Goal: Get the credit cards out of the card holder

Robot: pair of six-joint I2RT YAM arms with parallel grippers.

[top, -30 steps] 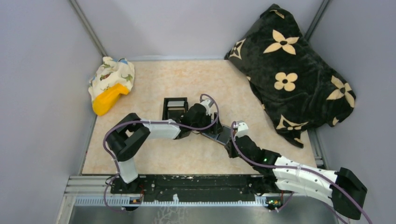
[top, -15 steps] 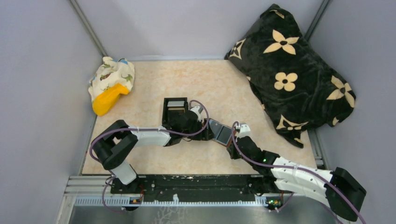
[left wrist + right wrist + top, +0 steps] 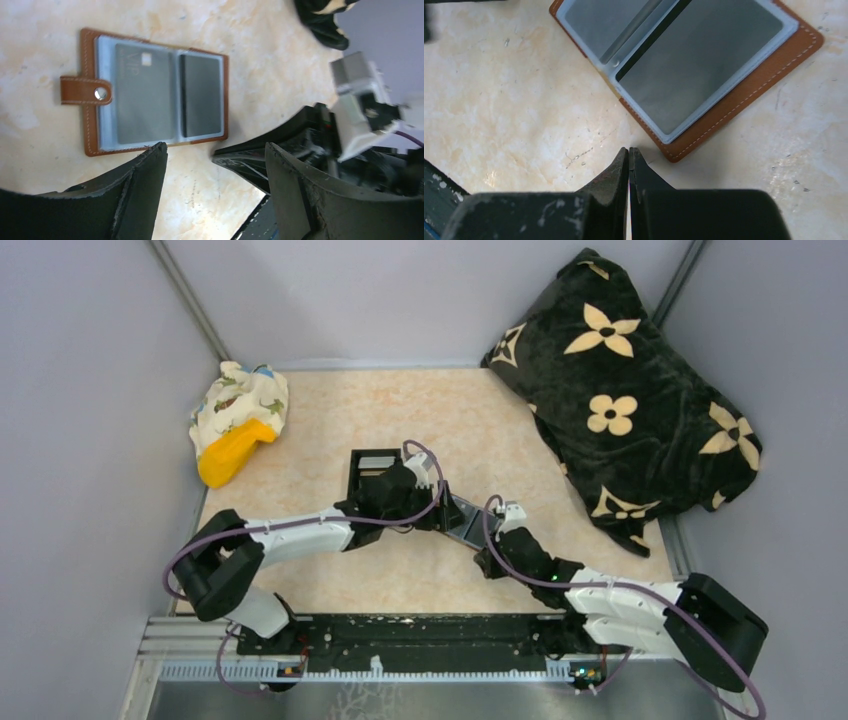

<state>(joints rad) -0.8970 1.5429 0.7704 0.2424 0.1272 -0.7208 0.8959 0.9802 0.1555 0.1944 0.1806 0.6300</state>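
Because the card holder lies opened flat on the marbled tabletop, face up between the two arms, its contents are in plain sight: grey cards sit inside clear blue-grey sleeves, and the brown snap tab juts from one long edge. The left gripper hovers just beside the holder with its jaws spread wide and nothing between them. The right gripper has its jaws pressed together and empty, its tips near the holder's stitched corner but apart from it.

The holder looks light and floppy, likely to slide on the smooth top or fold shut if a card is pulled without a counter-hold. The leather border seems the best place to pin it down. The cards look thin, stiff and slick; they lie almost flush in their pockets and offer little edge. The dark gap along the centre fold, where the card ends show, looks like the place to pinch and draw one out sideways.
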